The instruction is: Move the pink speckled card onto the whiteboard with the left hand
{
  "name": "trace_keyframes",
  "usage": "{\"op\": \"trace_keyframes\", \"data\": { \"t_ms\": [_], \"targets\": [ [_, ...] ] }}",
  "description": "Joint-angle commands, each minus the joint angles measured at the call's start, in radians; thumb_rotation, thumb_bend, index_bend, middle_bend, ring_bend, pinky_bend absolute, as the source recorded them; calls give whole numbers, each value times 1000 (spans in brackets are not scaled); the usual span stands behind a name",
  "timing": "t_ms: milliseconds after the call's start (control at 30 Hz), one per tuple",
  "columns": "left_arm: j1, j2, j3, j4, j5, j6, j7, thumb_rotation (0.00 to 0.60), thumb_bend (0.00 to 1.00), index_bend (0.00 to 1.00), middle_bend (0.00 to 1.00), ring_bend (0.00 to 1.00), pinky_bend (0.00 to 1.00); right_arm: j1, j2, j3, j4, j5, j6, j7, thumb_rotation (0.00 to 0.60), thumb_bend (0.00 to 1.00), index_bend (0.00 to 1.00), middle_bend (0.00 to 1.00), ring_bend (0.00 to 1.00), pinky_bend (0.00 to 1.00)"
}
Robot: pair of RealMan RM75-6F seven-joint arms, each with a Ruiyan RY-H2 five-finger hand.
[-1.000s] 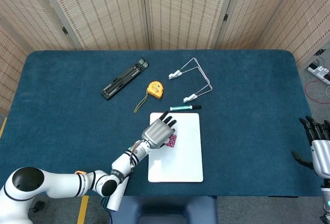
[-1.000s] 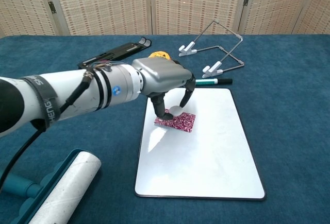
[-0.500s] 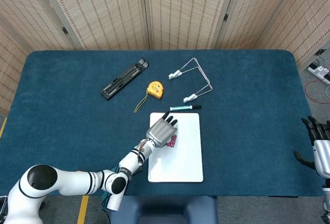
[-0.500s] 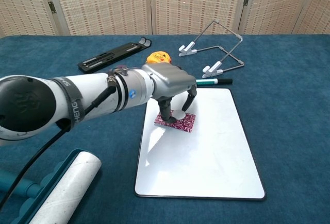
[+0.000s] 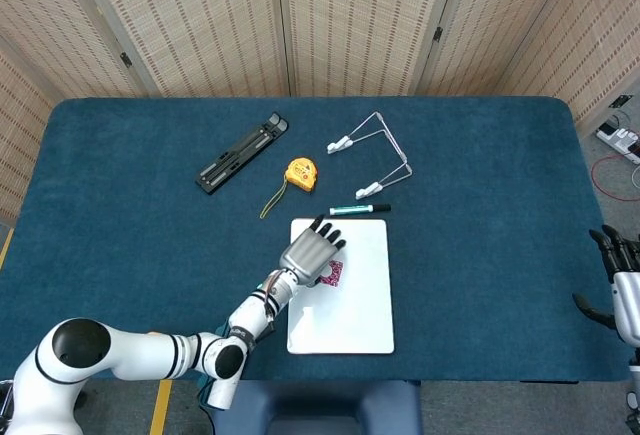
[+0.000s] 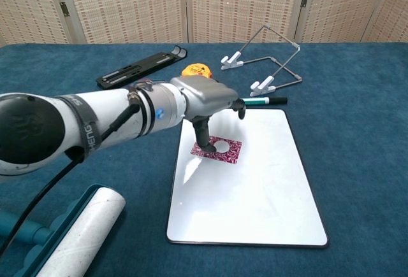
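The pink speckled card (image 5: 334, 274) (image 6: 223, 151) lies flat on the upper left part of the whiteboard (image 5: 350, 315) (image 6: 255, 188). My left hand (image 5: 312, 253) (image 6: 203, 99) hovers over the card with its fingers stretched out and apart. In the chest view one fingertip (image 6: 204, 142) points down and touches the card's left end; nothing is gripped. In the head view the hand covers most of the card. My right hand (image 5: 625, 290) stands at the table's far right edge, fingers apart and holding nothing.
Behind the whiteboard lie a black-capped marker (image 5: 358, 209) (image 6: 262, 100), a yellow tape measure (image 5: 301, 173), a black folding stand (image 5: 243, 154) and a wire frame stand (image 5: 375, 155). A white lint roller (image 6: 76, 239) in a teal holder sits at the near left.
The left hand's fingers went from curled down over the card to stretched out, while one fingertip stayed on the card. The right hand drifted slightly toward the right edge.
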Motion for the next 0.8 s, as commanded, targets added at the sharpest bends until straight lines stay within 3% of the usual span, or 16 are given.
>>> {"op": "trace_keyframes", "data": {
  "t_ms": [33,400,800],
  "targets": [
    [47,46,-14,-51,24,52,-62,600,297,219,190,126,0,0,0,0,2,0,-1,2,600,229,103,111,139,0],
    [293,265,7,-194,88,245,-304,600,304,231,190,127,0,1,17,-3,15,-16,-12,81,600,229,103,111,140,0],
    [605,454,133,-265,335,540,-509,600,307,256,190,128,0,28,26,-23,51,-69,-64,263,600,230,103,107,123,0]
  ]
}}
